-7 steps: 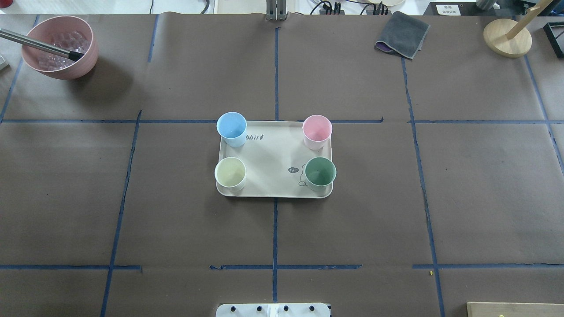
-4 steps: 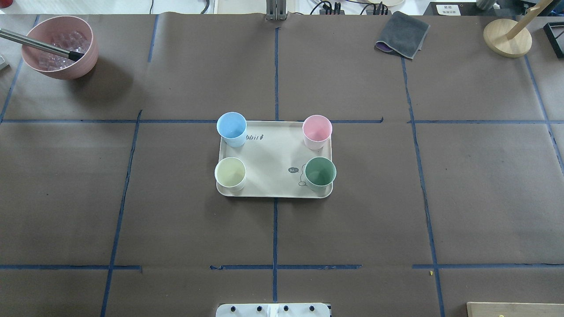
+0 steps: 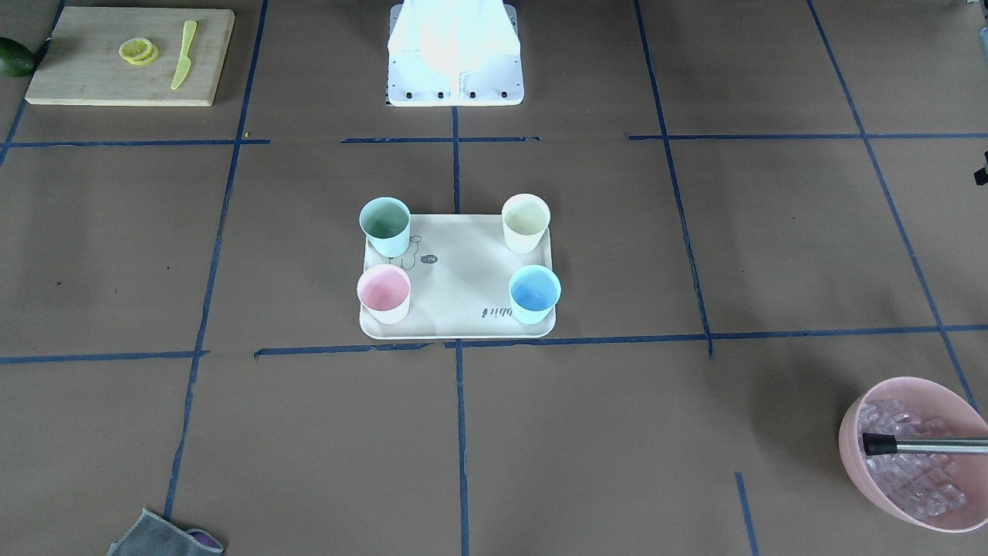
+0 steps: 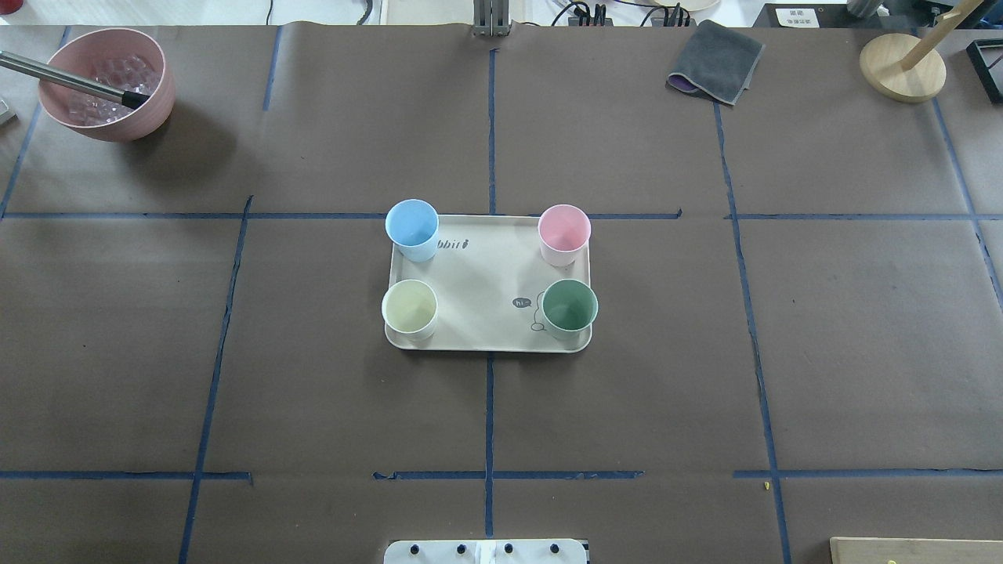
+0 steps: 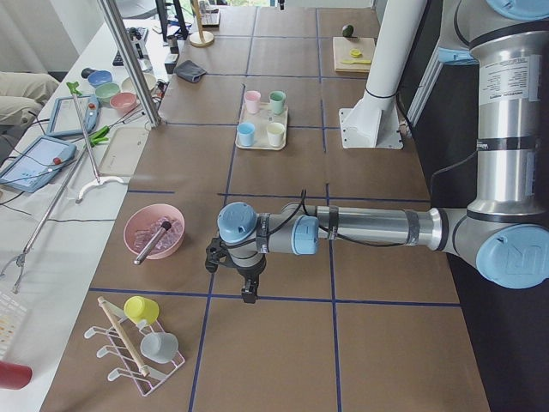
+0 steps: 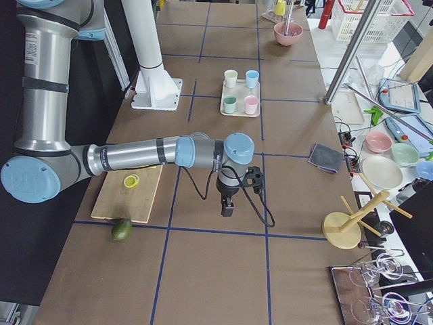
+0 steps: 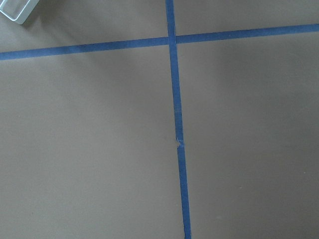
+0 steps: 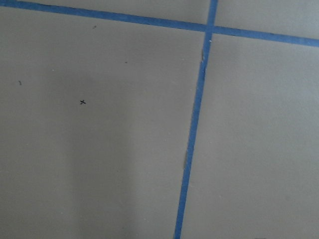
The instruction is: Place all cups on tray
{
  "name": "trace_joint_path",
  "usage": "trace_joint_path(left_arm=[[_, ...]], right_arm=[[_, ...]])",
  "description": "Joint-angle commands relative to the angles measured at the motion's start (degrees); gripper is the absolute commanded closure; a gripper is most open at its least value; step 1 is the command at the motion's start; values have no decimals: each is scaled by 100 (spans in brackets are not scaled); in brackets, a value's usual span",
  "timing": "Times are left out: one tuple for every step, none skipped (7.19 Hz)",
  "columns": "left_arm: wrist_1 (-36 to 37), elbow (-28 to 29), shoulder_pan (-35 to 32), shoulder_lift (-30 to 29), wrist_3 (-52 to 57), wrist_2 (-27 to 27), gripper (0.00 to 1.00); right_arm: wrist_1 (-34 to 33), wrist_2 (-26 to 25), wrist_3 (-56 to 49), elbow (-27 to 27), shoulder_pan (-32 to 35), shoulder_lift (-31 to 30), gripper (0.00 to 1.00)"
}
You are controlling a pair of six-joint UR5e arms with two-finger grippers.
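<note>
The cream-beige tray (image 4: 486, 274) lies at the table's middle. Four cups stand upright in its corners: light blue (image 4: 412, 225), pink (image 4: 563, 230), cream-white (image 4: 409, 307) and mint green (image 4: 570, 307). In the front-facing view the tray (image 3: 459, 278) shows turned half round. My left gripper (image 5: 249, 292) shows only in the exterior left view, pointing down over bare table near the pink bowl; it is open. My right gripper (image 6: 227, 206) shows only in the exterior right view, pointing down beside the cutting board; it is open. Both wrist views show only table paper and blue tape, save for the edge of a pale object in the left one.
A pink bowl of clear cubes (image 4: 106, 82) with a metal-handled tool stands far left. A grey cloth (image 4: 715, 61) and a wooden stand (image 4: 901, 66) are far right. A cutting board (image 3: 131, 55) with lemon slices and a knife lies near the robot base (image 3: 454, 54).
</note>
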Motion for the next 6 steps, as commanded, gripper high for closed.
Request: trace_joint_path(left_arm=[[0,-39,-1,-8,1,0,0],[0,-48,-1,-8,1,0,0],[0,-48,-1,1,1,0,0],[0,-48,-1,1,1,0,0],[0,-48,-1,1,1,0,0],[0,-56,-1,10,1,0,0]], right_arm=[[9,-15,13,-10,220,-220,0],[0,-16,31,-19,220,-177,0],[9,-7,31,-19,220,-167,0],[0,-7,31,-28,220,-167,0],[0,-7,31,-37,220,-167,0],[9,-7,31,-37,220,-167,0]])
